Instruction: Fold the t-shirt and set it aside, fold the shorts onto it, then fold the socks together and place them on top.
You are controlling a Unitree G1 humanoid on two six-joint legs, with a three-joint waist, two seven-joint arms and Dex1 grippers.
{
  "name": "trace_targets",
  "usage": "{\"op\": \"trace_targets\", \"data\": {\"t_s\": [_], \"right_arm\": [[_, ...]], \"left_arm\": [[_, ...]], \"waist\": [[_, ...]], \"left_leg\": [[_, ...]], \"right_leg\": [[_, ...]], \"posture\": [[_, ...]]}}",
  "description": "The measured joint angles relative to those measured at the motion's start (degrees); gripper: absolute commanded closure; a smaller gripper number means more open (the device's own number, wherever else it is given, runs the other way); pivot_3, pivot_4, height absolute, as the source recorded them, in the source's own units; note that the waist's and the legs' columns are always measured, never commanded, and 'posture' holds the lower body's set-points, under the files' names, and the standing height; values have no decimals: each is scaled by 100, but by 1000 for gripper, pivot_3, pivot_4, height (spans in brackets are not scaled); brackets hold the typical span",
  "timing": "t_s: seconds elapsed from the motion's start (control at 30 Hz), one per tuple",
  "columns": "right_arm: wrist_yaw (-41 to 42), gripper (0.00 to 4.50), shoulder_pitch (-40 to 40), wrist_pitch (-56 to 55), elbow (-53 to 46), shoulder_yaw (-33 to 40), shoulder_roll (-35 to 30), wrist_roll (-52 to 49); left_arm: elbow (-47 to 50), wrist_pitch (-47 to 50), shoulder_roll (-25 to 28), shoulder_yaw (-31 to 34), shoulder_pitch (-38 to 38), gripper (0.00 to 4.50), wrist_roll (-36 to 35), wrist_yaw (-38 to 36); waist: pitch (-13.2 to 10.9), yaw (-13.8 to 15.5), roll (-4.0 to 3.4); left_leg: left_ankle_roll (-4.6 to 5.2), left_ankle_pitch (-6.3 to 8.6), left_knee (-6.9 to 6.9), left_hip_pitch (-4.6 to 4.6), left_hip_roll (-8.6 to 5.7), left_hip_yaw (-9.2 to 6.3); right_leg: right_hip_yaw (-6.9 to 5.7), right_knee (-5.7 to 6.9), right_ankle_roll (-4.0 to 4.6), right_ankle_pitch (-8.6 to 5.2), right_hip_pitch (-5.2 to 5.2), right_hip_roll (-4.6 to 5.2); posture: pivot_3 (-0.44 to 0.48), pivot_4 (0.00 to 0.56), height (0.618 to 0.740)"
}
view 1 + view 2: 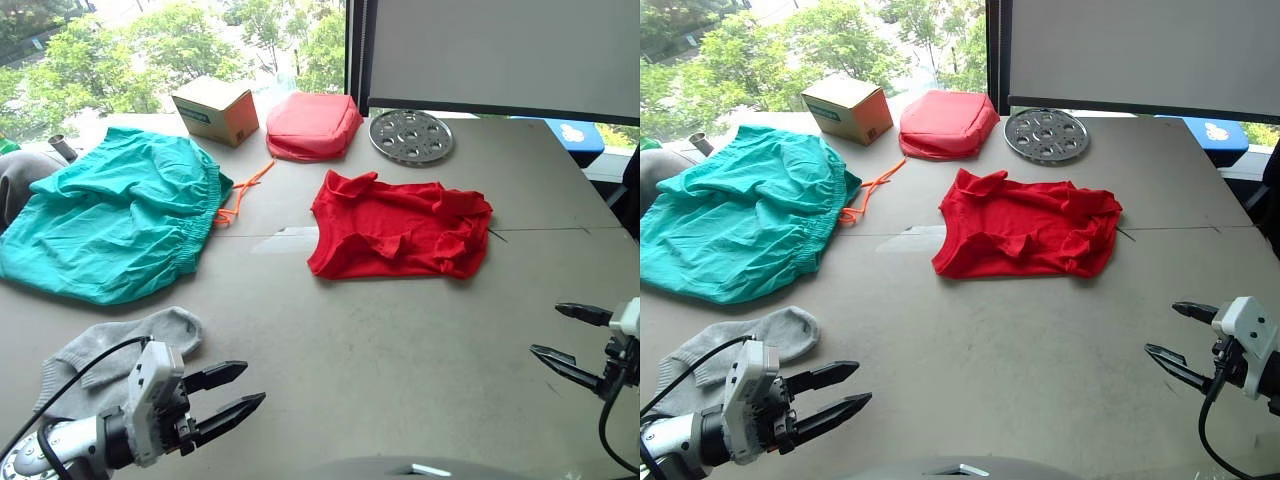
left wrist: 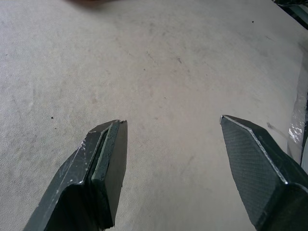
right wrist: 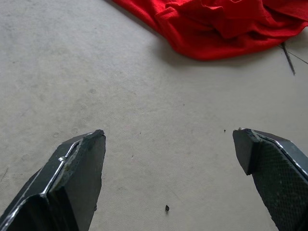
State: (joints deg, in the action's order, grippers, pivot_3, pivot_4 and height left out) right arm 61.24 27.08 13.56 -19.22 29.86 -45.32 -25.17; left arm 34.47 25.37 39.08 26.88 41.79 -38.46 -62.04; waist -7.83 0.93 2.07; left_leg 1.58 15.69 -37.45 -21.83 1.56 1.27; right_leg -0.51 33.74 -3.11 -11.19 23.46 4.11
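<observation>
The red t-shirt lies crumpled and spread out at the middle of the grey table; its edge also shows in the right wrist view. The teal shorts lie at the left, their orange drawstring trailing right. Grey socks rest at the near left. My left gripper hovers open just right of the socks, holding nothing. My right gripper is open and empty at the near right, well short of the t-shirt.
Along the far edge stand a cardboard box, a red padded pouch and a round perforated metal plate. A blue object sits beyond the table's far right corner. Bare tabletop lies between my two grippers.
</observation>
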Motion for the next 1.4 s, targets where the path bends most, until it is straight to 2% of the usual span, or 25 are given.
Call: {"op": "trace_targets", "data": {"t_s": [0.07,0.17,0.23,0.27,0.33,0.47,0.63,0.8,0.97,1.13,1.17,1.2,1.4], "right_arm": [[-33,0,4,53,-23,6,4,-36],[-166,0,-180,186,-268,-4,72,-221],[-335,0,-375,328,-514,-111,172,-346],[-356,0,-385,353,-549,-136,172,-358],[-469,0,-394,415,-725,-195,253,-451],[-557,0,-580,458,-882,-333,268,-471],[-801,0,-1058,373,-1114,-985,283,-181],[-1164,0,-1823,433,-1180,-1765,283,250],[-1401,0,-2162,580,-1248,-2060,309,382],[-1635,0,-2043,560,-1259,-2122,413,622],[-1707,0,-2006,578,-1303,-2157,476,642],[-1758,0,-1951,583,-1383,-2188,532,652],[-1813,0,-1661,633,-1646,-2211,523,675]], "left_arm": [[67,132,4,-25,-142,1189,-76,179],[624,548,11,-330,-1149,1189,-379,962],[645,695,12,-642,-1936,1189,-360,1375],[642,699,13,-671,-2017,1189,-344,1426],[520,648,31,-1092,-2550,1189,95,1735],[262,519,270,-1794,-3509,1189,915,1956],[-621,42,554,-2785,-4989,1189,1494,1220],[-2035,-533,6,-3854,-6356,1189,2085,646],[-3406,-1327,-548,-4506,-7174,1189,2764,337],[-4711,-2053,-1124,-4786,-7808,1189,3320,327],[-4971,-2195,-1229,-4793,-7937,1689,3416,330],[-5181,-2348,-1311,-4800,-8046,1940,3508,334],[-5887,-2808,-1669,-4828,-8340,1940,3743,325]], "waist": [[0,3,0],[5,63,-7],[10,71,-5],[10,68,-2],[21,62,16],[15,74,7],[21,75,11],[17,94,12],[17,144,16],[17,133,15],[17,131,15],[17,131,15],[17,130,15]], "left_leg": [[0,0,0,1,0,-1],[1,-1,-4,4,-4,-3],[2,-2,-8,7,-8,-3],[3,-2,-8,4,-10,-3],[4,-1,-4,7,-25,-6],[4,-2,-6,12,-26,-2],[5,-2,-8,14,-30,-1],[5,-3,-9,9,-33,6],[7,-3,-27,-2,-35,1],[16,3,-48,-8,-33,-2],[17,3,-51,-8,-33,-3],[18,4,-54,-9,-33,-3],[24,8,-66,-13,-31,-5]], "right_leg": [[0,0,0,0,-2,0],[1,1,0,1,-11,1],[1,7,0,1,-13,-4],[1,6,1,2,-13,-6],[2,8,19,12,-19,-9],[-1,8,18,12,-28,-12],[1,6,12,8,-32,-11],[-3,8,25,17,-32,-15],[-11,9,25,17,-35,-15],[-15,13,24,18,-40,-16],[-15,13,24,18,-40,-16],[-15,14,24,18,-40,-16],[-17,17,23,18,-44,-16]], "posture": [[0,150,739],[0,150,739],[0,150,739],[0,150,739],[0,150,739],[0,150,739],[0,150,739],[0,150,739],[0,150,739],[0,150,739],[0,150,739],[0,150,739],[0,150,739]]}}
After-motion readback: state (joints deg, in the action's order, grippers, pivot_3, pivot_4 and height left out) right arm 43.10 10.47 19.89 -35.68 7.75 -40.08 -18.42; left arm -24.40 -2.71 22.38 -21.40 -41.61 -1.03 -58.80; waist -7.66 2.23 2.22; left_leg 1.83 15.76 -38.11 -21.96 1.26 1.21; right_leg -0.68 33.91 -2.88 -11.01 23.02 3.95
